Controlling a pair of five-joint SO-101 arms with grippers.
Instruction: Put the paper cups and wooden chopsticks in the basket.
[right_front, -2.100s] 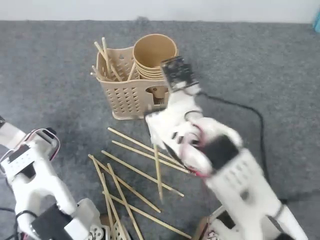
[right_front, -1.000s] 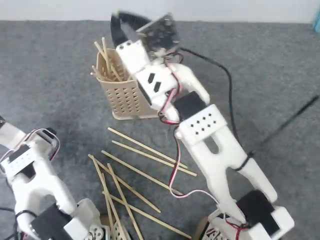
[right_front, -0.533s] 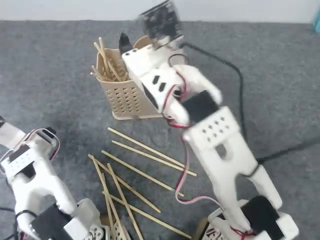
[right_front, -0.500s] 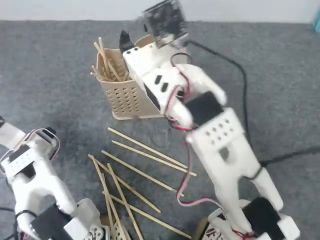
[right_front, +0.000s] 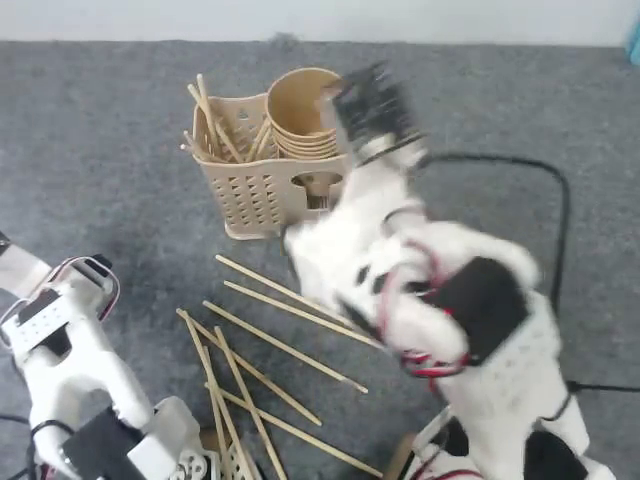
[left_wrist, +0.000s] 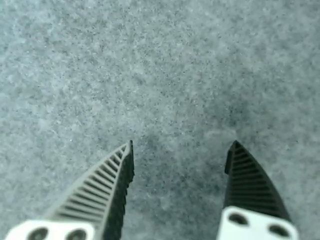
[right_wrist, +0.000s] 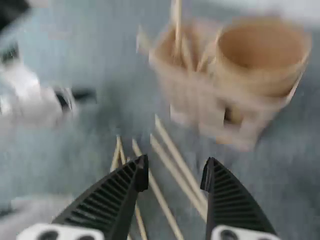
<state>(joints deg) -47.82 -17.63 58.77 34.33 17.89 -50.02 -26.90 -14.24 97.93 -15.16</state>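
Two empty hands: right hand (right_wrist: 172, 172) parted above loose chopsticks (right_front: 285, 347), left hand (left_wrist: 180, 155) spread wide over carpet (left_wrist: 150, 60).

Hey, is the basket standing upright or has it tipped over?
Upright: the basket stands on its base, mouth up, with stacked paper cups and several chopsticks standing inside.

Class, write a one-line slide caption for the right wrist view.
Right gripper, jaws open, above loose wooden chopsticks on grey carpet, facing the basket holding paper cups.

Left hand (left_wrist: 183, 144), right hand (right_wrist: 177, 160) agape.
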